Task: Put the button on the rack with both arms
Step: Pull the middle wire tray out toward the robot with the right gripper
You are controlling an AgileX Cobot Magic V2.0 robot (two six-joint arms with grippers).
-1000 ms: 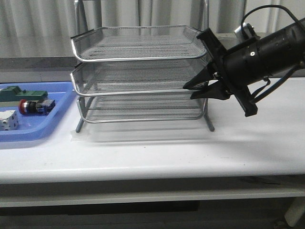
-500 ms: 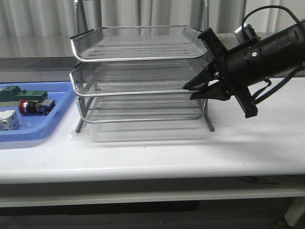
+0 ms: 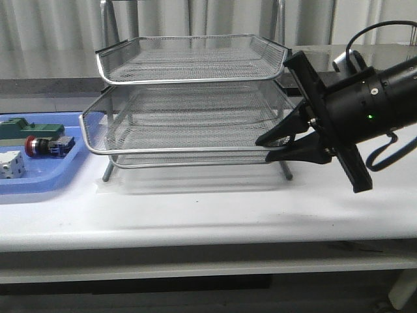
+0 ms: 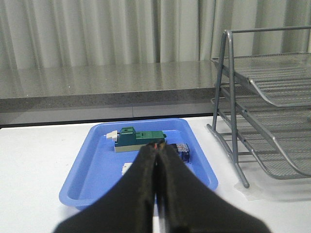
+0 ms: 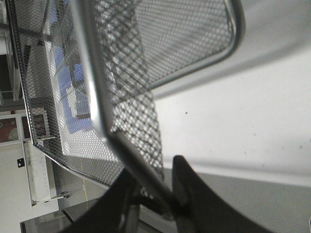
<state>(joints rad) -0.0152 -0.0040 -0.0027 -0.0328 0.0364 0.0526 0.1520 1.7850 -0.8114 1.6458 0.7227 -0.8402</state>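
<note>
On the left of the white desk lay a flat blue plastic tray, and in it the small push-button with red mushroom head and blue-black body sat beside a green block and a white cube-like part, none of them held. The left end effector hung short of that tray with its black fingers pressed together and nothing between them; it did not appear in the front view. Further right stood the three-tier silver wire-mesh rack, its middle tier standing out toward the front beyond the tiers above and below. At that tier's right front corner the right end effector was clamped on the chrome rim, which ran between its fingers in the right wrist view, though how firmly was hard to judge from that blurred close angle. The step in hand looked to be drawing this tier open; doing it well would mean pulling level and straight along the slide, so the rack neither tips nor drags across the desk, and stopping while mesh enough lies bare for the button.
</note>
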